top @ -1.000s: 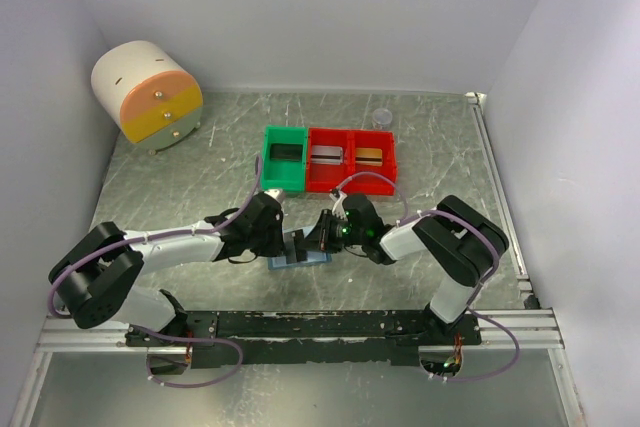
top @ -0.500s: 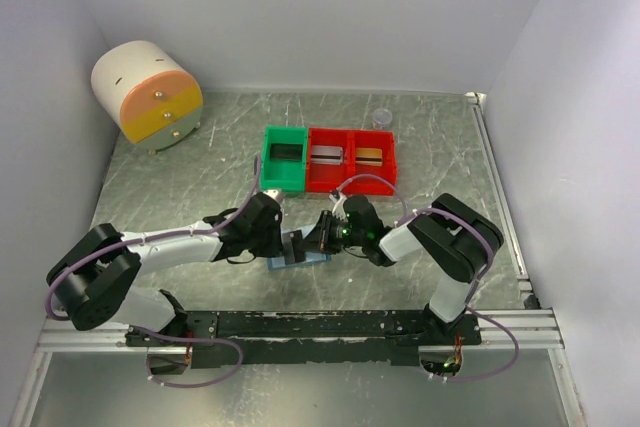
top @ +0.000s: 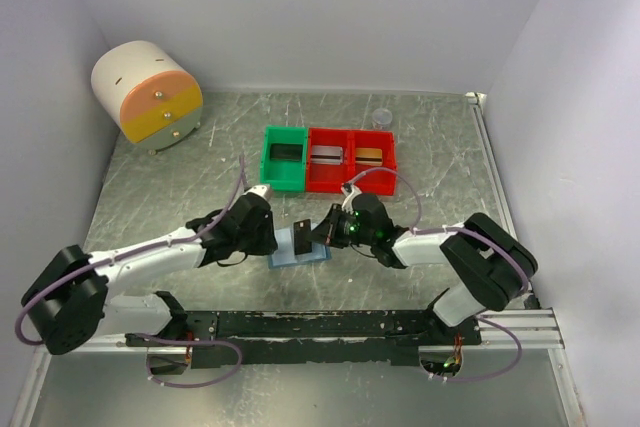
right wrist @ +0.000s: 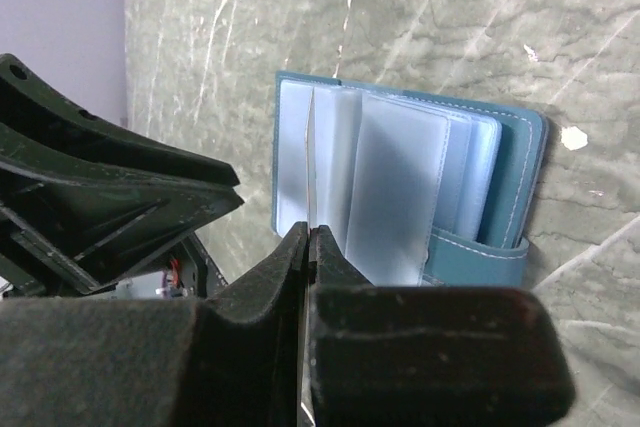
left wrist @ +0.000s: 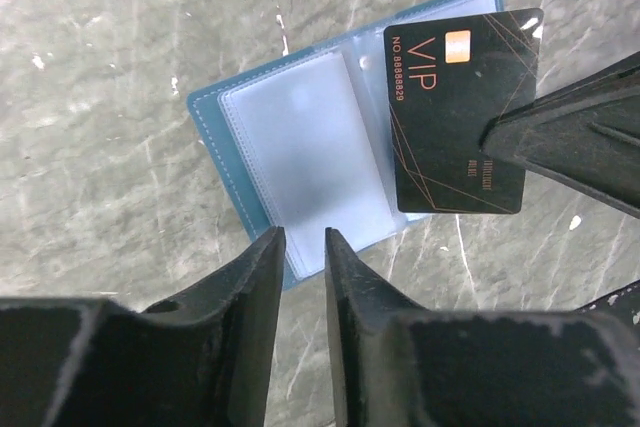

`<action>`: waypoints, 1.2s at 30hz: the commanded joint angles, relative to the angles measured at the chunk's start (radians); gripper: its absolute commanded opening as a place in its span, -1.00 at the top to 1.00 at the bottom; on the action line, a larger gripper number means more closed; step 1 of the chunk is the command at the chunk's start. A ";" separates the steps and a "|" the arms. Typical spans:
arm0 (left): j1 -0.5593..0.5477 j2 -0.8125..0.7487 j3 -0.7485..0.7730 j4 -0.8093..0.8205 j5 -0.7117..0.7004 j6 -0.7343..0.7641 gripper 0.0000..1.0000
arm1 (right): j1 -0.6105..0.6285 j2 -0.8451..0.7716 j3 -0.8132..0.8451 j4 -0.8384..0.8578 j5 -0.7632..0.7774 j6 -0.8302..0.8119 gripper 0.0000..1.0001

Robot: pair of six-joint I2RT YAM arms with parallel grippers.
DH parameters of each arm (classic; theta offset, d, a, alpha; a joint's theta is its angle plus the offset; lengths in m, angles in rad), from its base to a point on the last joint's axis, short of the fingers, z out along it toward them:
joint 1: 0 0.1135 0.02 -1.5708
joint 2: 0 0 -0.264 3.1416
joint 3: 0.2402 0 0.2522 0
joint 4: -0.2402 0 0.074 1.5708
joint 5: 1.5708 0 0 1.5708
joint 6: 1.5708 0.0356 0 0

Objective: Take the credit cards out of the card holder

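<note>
The blue-grey card holder (top: 300, 250) lies open on the table, its clear sleeves (left wrist: 300, 137) showing. A dark credit card (left wrist: 460, 112) marked VIP hangs tilted just above its right panel. My right gripper (right wrist: 308, 232) is shut on that card, which shows edge-on (right wrist: 310, 147) in the right wrist view. In the top view the card (top: 303, 233) stands left of the right gripper (top: 318, 234). My left gripper (left wrist: 303, 237) hovers over the holder's near edge with a narrow gap between its jaws and nothing in them. It sits at the left edge of the holder in the top view (top: 270, 237).
Behind the holder stand a green bin (top: 268, 159) with a dark card (top: 285, 153) and a red double bin (top: 350, 179) with a silvery card (top: 327, 155) and a gold card (top: 370, 155). A white drum with orange and yellow drawers (top: 148, 95) is far left. A small clear cup (top: 381, 118) sits at the back.
The left gripper has opened a little and risen slightly over the holder. The right gripper has closed on the dark card, which now stands clear above the open holder.
</note>
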 commanded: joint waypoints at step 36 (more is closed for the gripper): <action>0.549 -0.325 0.219 -0.292 -0.145 0.296 -0.99 | 0.108 -0.540 -0.005 -0.056 0.320 -0.919 1.00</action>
